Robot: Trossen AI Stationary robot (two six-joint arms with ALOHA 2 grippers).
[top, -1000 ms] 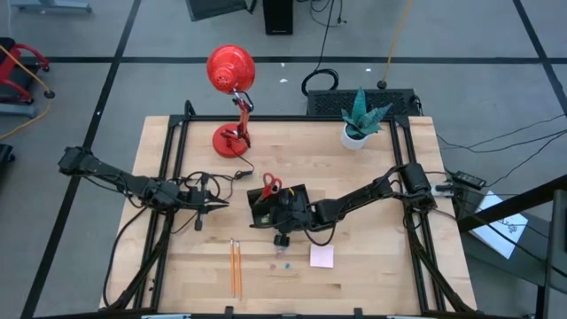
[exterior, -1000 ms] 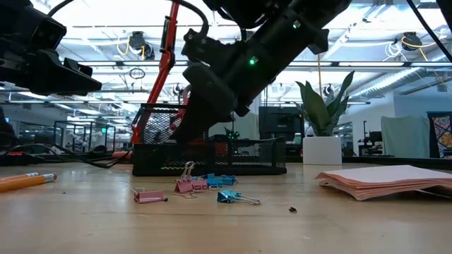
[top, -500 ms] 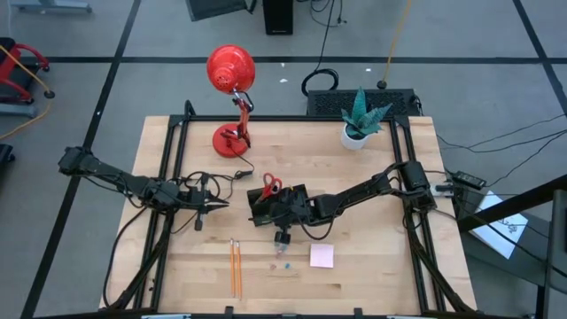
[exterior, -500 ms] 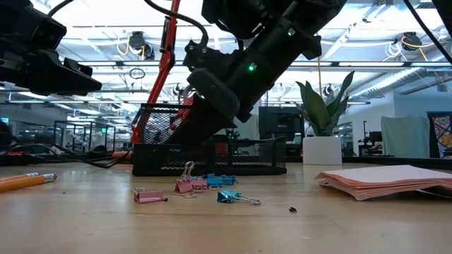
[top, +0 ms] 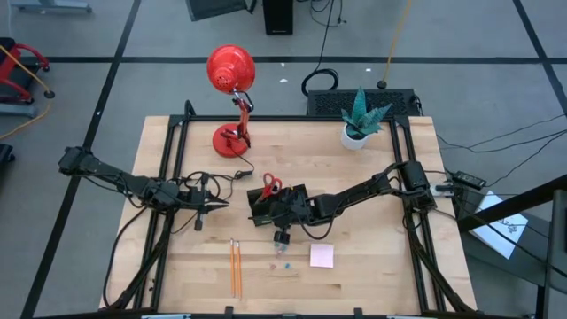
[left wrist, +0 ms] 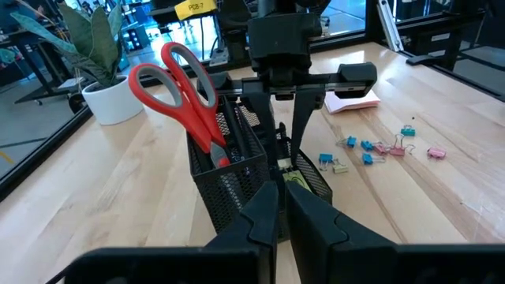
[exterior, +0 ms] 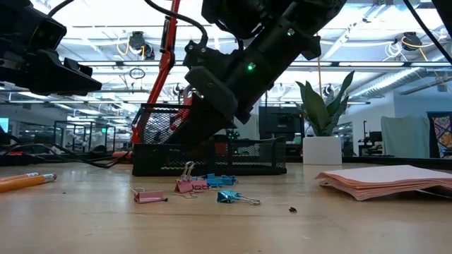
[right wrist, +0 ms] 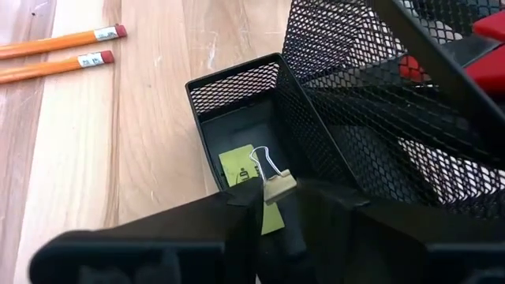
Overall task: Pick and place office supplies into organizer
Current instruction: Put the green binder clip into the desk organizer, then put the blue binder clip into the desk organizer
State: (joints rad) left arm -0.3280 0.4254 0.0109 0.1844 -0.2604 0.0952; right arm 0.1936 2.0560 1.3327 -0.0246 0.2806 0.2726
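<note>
The black mesh organizer (top: 276, 202) stands mid-table, with red-handled scissors (left wrist: 177, 91) upright in its tall compartment. My right gripper (right wrist: 278, 201) reaches into the low compartment (right wrist: 237, 118), shut on a beige binder clip (right wrist: 276, 186) just above a yellow label (right wrist: 241, 167) on the floor. Two orange pencils (top: 236, 266), a pink sticky-note pad (top: 322, 256) and several small blue and pink clips (exterior: 212, 185) lie on the wood nearer the front. My left gripper (top: 221, 205) hovers shut, left of the organizer. My right gripper pinches the binder clip's beige body (right wrist: 281, 189) between its two fingertips. The fingers slant down from the table's right side. The clip's wire handles (right wrist: 262, 162) stick out ahead of the tips, and the clip hangs clear of the compartment's floor.
A red desk lamp (top: 232, 75) stands at the far left, and a potted plant (top: 359, 124) at the far right in front of a black box (top: 359, 102). Bare wood lies at the near left and near right of the table.
My right gripper has tipped and rolled a little over the organizer's low compartment, then kept still. The clip stays at its fingertips.
</note>
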